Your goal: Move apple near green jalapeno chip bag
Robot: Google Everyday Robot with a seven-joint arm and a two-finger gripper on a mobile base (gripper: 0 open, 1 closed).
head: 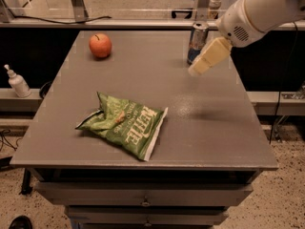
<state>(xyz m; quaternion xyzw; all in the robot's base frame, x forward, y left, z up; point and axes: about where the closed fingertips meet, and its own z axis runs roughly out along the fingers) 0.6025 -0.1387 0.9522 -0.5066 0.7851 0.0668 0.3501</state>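
The apple (100, 45) is red-orange with a short dark stem and sits at the far left of the grey table (157, 94). The green jalapeno chip bag (125, 125) lies crumpled and flat near the table's front, left of centre, with white lettering and a white edge. My gripper (204, 61) hangs above the table's right far part, in front of the drink can, well to the right of the apple and apart from both things. It holds nothing that I can see.
A blue-and-silver drink can (196, 42) stands at the far right of the table, partly behind my gripper. A white pump bottle (18, 82) stands on a low shelf left of the table. Drawers (143, 200) run under the table's front edge.
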